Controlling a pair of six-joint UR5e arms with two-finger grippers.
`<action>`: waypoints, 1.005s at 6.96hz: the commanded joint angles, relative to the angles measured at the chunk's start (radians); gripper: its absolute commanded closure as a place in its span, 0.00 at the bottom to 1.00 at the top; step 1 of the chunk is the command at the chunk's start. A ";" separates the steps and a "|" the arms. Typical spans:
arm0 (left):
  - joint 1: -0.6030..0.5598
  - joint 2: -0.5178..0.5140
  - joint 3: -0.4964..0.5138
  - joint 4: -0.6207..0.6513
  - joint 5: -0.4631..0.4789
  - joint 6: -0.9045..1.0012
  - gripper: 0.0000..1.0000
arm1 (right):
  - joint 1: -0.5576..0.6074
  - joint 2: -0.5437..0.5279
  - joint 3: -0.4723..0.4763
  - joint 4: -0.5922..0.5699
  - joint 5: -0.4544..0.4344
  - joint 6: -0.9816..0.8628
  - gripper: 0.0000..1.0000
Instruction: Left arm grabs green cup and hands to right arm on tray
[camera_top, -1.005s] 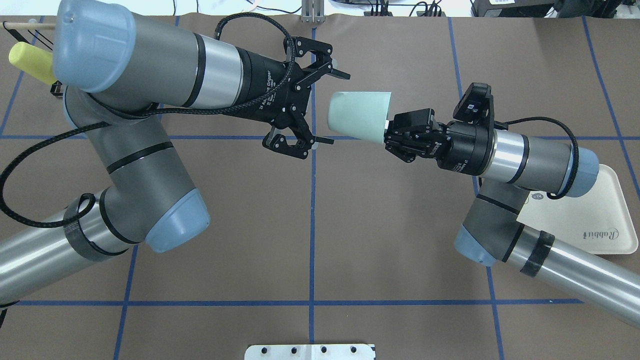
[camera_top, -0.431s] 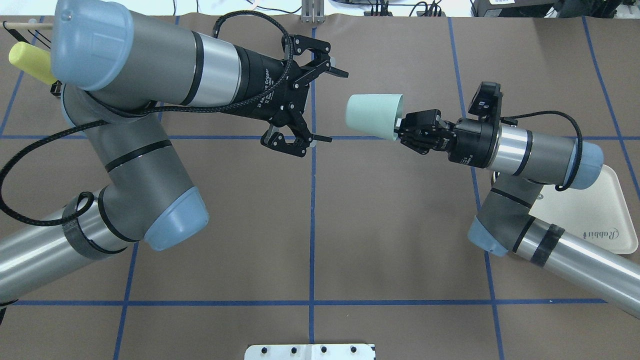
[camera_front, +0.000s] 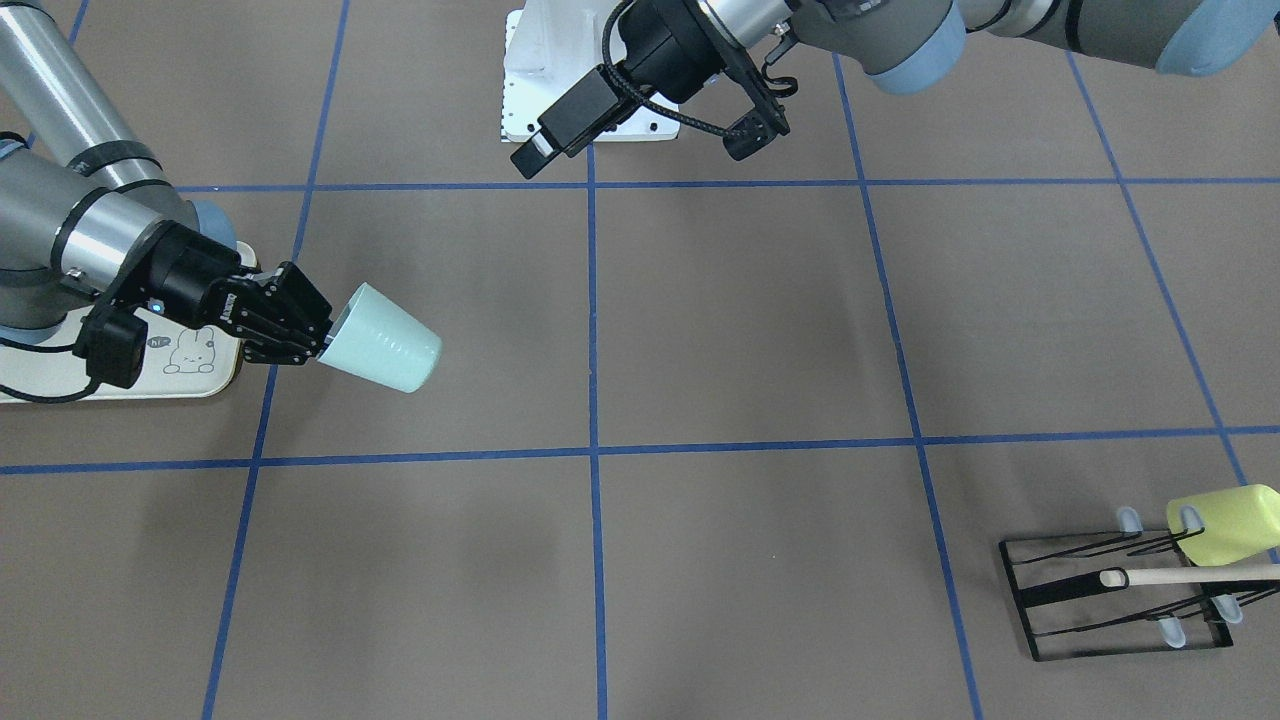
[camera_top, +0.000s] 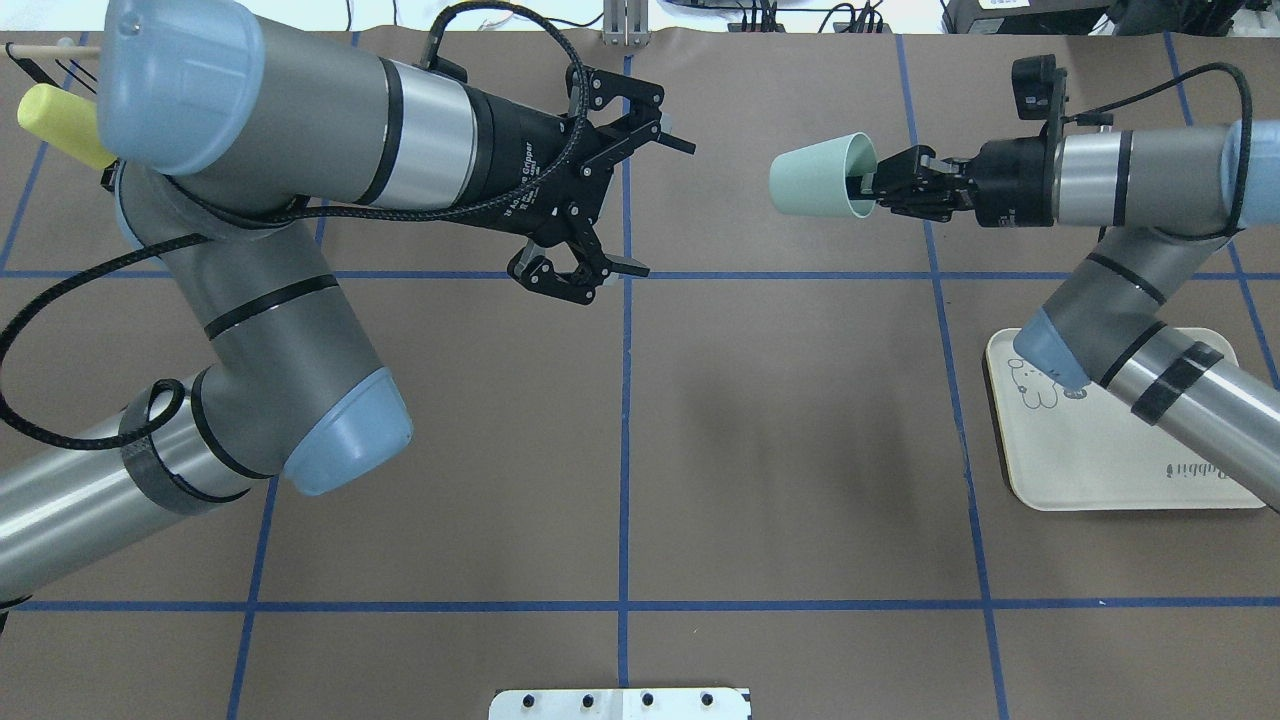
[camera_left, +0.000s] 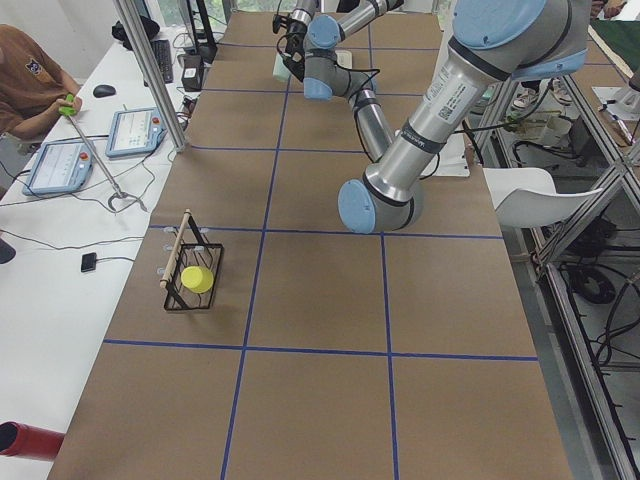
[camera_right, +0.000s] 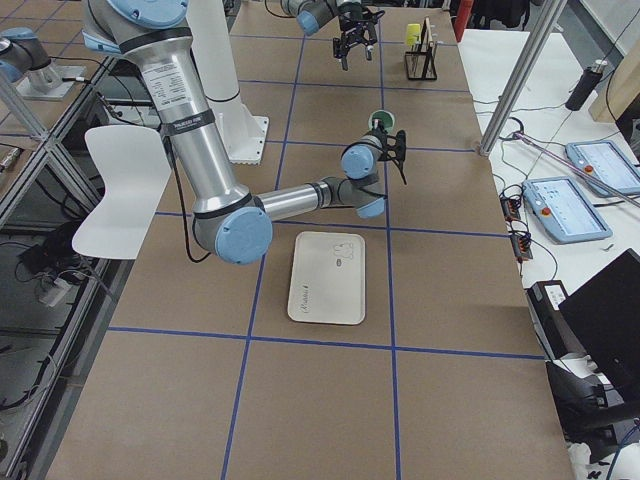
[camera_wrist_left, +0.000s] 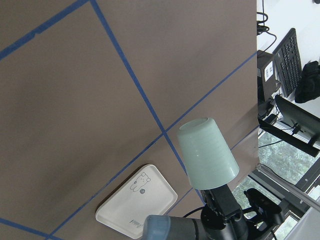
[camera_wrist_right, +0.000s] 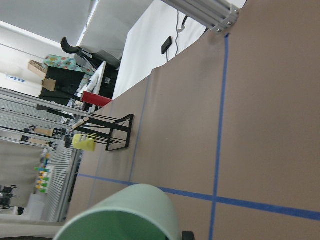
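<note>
The right hand (camera_top: 880, 186) grips the green cup (camera_top: 815, 175) by its rim, its fingers closed narrowly on the wall at the mouth, with one finger reaching inside as the overhead view shows. The cup lies on its side in the air above the counter (camera_top: 800, 450), its mouth turned toward the right hand and its closed base pointing toward the counter's middle. From across the counter the same cup (camera_front: 385, 340) hangs just off the end of the tray (camera_front: 60, 385), tilted a little downward at its base. It does not touch the counter.

The tray (camera_top: 1100, 470) sits flat on the counter on the robot's right, nearer the robot than the cup, with the right arm's elbow and forearm passing over it. The cup is not above the tray.

The left hand (camera_top: 665, 208) holds nothing. Its jaws stand wide apart, aimed toward the cup's base, well apart from it across a blue tape line.

At the counter's far left corner a black wire rack (camera_front: 1110, 600) holds a yellow-green cup (camera_front: 1225, 522) lying on its side.
</note>
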 joint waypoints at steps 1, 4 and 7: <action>-0.073 0.015 -0.009 0.109 0.001 0.290 0.00 | 0.138 -0.007 0.041 -0.251 0.166 -0.211 1.00; -0.211 0.014 -0.087 0.467 0.019 0.766 0.00 | 0.206 -0.040 0.066 -0.407 0.181 -0.402 1.00; -0.261 0.073 -0.211 0.831 0.338 1.299 0.00 | 0.220 -0.131 0.073 -0.497 0.103 -0.601 1.00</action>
